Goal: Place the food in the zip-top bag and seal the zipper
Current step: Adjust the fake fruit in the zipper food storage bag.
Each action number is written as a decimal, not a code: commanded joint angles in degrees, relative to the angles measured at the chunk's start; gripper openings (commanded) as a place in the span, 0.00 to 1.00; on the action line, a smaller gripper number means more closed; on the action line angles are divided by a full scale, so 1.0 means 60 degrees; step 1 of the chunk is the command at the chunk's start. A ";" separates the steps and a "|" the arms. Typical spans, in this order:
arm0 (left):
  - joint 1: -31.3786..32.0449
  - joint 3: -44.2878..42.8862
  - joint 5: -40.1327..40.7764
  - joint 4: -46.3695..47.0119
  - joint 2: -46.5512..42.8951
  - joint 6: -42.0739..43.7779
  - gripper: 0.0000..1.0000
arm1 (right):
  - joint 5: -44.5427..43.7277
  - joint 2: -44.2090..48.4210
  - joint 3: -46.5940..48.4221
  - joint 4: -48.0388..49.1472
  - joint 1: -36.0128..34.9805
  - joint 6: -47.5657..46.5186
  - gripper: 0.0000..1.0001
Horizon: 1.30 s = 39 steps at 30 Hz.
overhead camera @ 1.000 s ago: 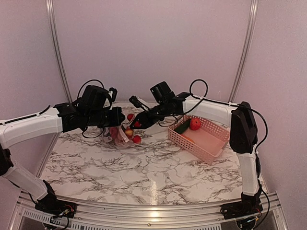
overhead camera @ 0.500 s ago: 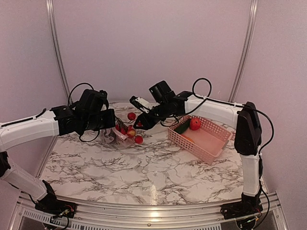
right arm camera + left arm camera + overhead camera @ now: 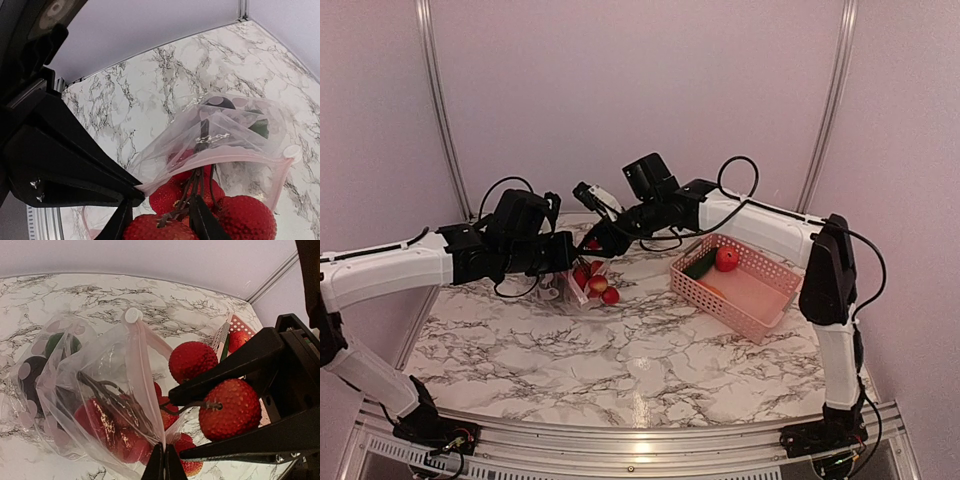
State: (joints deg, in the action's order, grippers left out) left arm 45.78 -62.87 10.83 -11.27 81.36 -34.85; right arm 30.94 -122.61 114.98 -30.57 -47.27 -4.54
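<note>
Currently, the cluster of small red balls (image 3: 235,220), clamped by one of its balls in the right gripper (image 3: 160,220), is being held in the mouth of the zip-top bag (image 3: 100,390), whose rim is being pinched tight by the left gripper (image 3: 163,465); deeper insertion before release is probably being called for.

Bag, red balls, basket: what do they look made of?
Bag: thin clear plastic film, glossy. It crinkles, catches glare, and the contents show through it.
Red balls: probably moulded plastic or foam, with a matte, pebbled skin and thin wiry stems.
Basket: looks like rigid pink plastic, its walls a grid of holes. The finish is too small to tell.
</note>
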 commanded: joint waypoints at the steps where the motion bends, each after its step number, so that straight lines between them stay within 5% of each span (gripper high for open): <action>1: 0.0160 0.0032 -0.0030 0.0519 -0.0299 0.0171 0.00 | 0.0900 -0.1364 0.0737 0.0505 -0.0220 0.0557 0.15; 5: 0.0287 0.0462 0.0579 0.1060 -0.0848 -0.0077 0.00 | 0.2007 -0.2631 0.0919 0.1264 -0.0278 0.2023 0.13; 11: 0.0326 0.1667 0.1376 0.2479 -0.1810 -0.0968 0.00 | 0.1624 -0.3485 0.1226 0.1357 -0.0507 0.2367 0.16; 21: 0.0315 0.1725 0.1799 0.1235 -0.1822 -0.1036 0.00 | 0.2786 -0.2073 0.0753 0.0728 -0.0140 0.1231 0.81; 23: 0.0289 0.1691 0.1926 0.0874 -0.1885 -0.0856 0.00 | 0.2928 -0.1443 0.0164 0.0620 0.0115 0.0827 0.86; 30: -0.0204 0.1932 0.2192 0.0197 -0.2592 -0.0526 0.00 | 0.2335 -0.0201 -0.1370 0.0259 0.0781 -0.1002 0.91; 39: -0.0495 0.2085 0.1956 0.0247 -0.2778 -0.0410 0.00 | 0.0994 -0.0485 -0.2300 0.0271 0.0032 -0.2577 0.97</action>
State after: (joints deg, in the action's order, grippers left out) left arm 43.20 -50.98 22.59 -8.75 65.08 -38.41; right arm 39.70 -123.48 100.77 -27.29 -44.21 -14.76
